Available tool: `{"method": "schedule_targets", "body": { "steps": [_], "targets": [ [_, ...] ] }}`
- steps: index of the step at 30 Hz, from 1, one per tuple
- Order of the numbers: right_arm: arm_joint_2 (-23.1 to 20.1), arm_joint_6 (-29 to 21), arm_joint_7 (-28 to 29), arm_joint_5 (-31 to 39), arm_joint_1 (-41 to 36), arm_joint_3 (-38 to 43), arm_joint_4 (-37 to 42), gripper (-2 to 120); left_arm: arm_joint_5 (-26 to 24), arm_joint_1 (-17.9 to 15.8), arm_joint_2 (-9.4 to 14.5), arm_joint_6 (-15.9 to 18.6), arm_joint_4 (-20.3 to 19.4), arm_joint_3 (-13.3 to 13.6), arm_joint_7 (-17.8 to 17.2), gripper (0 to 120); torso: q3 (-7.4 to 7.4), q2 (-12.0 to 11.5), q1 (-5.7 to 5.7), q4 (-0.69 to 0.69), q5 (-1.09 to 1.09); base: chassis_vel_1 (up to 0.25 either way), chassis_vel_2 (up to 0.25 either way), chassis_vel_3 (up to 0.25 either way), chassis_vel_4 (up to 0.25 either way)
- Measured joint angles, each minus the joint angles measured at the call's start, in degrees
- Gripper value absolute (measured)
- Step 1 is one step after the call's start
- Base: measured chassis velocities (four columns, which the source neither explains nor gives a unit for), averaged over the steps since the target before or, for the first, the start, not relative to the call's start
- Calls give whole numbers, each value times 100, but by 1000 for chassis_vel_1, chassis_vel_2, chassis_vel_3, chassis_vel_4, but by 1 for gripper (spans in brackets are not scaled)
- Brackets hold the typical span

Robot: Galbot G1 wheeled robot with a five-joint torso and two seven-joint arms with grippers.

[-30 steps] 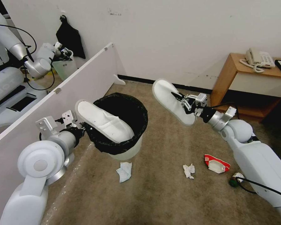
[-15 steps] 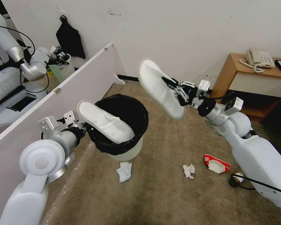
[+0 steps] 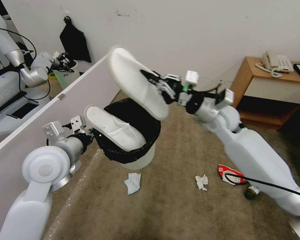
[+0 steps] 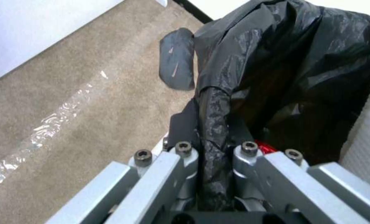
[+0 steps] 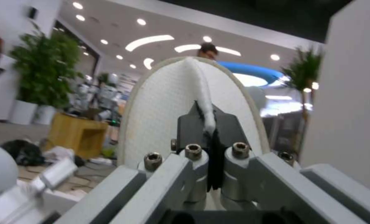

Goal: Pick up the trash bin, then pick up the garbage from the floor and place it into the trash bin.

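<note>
Slipper hung clamped in our right gripper, long axis tilted, above and just behind the trash bin; our left gripper clenched its bag-lined rim.

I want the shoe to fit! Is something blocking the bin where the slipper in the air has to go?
Partly. Another slipper lies across the trash bin, covering its left side. The right end effector holds the raised slipper above.

My rig's glossy white arms end in silver wrist cuffs; a black cable trails the right arm, and dark hex screws stud the left gripper's grey metal fingers.
</note>
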Motion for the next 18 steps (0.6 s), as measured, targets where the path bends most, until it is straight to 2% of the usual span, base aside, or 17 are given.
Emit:
{"method": "schedule_targets", "body": {
  "steps": [4,7,18],
  "targets": [
    [270,-3,5,5,277,-195,-154,0,-6,12,-5,0,-5,-17,0,5,0,0,0,-1,-2,0,0,0,0],
    [636,-4,24,6,500,-419,-360,0,-8,16,-26,-1,-39,-34,-4,5,0,0,0,1,-1,0,0,0,0],
    [844,8,43,-58,506,-655,-583,0,-14,35,-37,-6,-79,-84,-8,5,0,0,0,-1,0,0,0,0,0]
  ]
}}
